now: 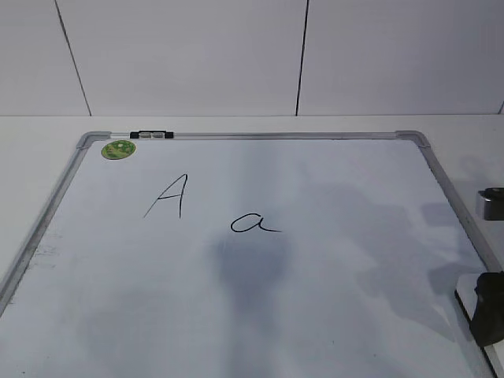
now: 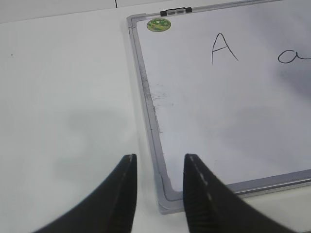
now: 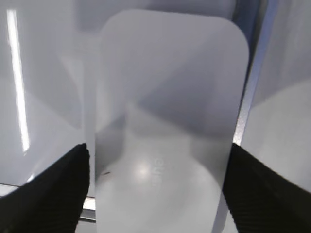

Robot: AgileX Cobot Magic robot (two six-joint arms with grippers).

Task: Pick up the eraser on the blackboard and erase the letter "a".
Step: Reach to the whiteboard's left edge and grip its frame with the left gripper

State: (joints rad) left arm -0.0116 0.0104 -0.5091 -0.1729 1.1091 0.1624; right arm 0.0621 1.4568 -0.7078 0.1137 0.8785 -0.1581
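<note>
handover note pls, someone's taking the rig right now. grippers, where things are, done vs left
Left gripper: part open, empty, hovering over the blackboard's near left corner.
Right gripper: wide open, fingers either side of the eraser; whether they touch it cannot be told. No grip yet.
Eraser lies at the board's right edge, partly out of the exterior view.
Letter "a" intact, mid-board, right of the capital "A".
Done: right gripper lined up on the eraser.
Left: close, lift, wipe the "a" only.

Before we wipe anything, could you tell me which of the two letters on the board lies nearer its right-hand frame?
The lowercase cursive "a", round-looped with a tail. The angular capital "A" stands to its left, closer to the green sticker.
</note>
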